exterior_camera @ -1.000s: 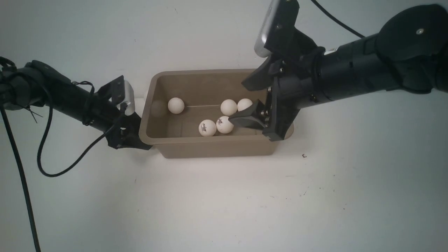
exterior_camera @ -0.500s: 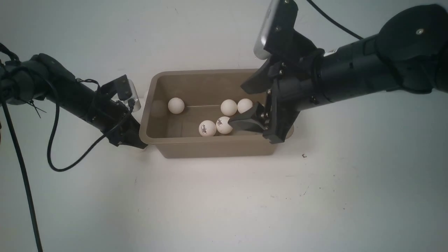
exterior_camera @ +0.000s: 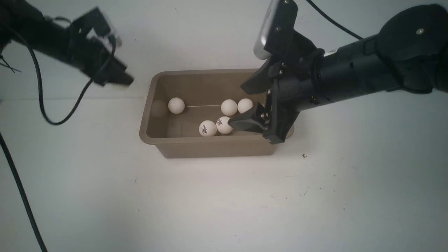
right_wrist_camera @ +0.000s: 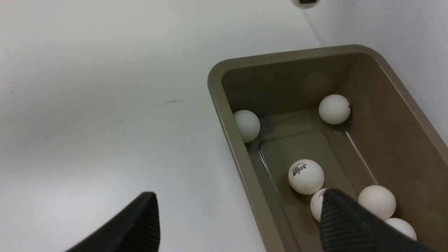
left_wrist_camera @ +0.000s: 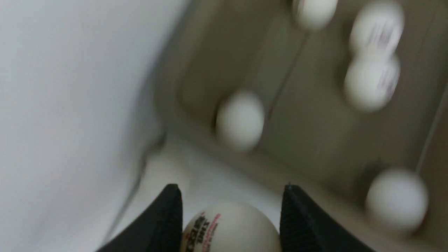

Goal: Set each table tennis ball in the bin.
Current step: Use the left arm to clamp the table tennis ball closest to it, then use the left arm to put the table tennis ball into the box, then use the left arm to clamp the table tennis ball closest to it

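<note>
While left tool [left_wrist_camera: 231,187] clamps one ball [left_wrist_camera: 232,227] | right tool [right_wrist_camera: 239,192] gapes empty over bin [right_wrist_camera: 273,84]

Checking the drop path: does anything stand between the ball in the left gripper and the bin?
Nothing visible does. The ball sits in the left gripper, off the left end of the bin, whose left half lies open. The right gripper hangs over the bin's right end only.
</note>
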Available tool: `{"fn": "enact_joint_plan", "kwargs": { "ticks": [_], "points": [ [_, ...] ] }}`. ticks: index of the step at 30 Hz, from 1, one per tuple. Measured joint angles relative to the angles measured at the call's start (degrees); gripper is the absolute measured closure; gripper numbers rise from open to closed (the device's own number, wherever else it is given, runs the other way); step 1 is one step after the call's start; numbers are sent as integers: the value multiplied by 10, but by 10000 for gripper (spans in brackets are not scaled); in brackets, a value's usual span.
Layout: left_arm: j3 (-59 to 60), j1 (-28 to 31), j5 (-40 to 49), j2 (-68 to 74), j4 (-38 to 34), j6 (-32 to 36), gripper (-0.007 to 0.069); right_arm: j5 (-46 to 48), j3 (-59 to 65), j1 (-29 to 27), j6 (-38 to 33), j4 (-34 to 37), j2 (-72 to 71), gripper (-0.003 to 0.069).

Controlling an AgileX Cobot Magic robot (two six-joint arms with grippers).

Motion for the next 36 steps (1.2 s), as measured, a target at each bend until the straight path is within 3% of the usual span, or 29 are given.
{"fn": "enact_joint_plan", "kwargs": {
  "ticks": [3,10,16,19,24,29,36],
  "points": [
    [-1,-26,1,2,-34,10,302,0,0,0,0,0,0,102],
    [-1,-90,2,44,-40,32,302,0,0,0,0,0,0,102],
    [0,-104,2,77,-44,37,302,0,0,0,0,0,0,102],
    [-2,-93,2,76,-44,13,273,0,0,0,0,0,0,102],
    [-18,-51,1,49,-45,-68,104,0,0,0,0,0,0,102],
    [-27,-7,2,15,-48,-89,95,0,0,0,0,0,0,102],
    [-28,58,6,13,-38,-73,158,0,0,0,3,0,0,102]
  ]
}}
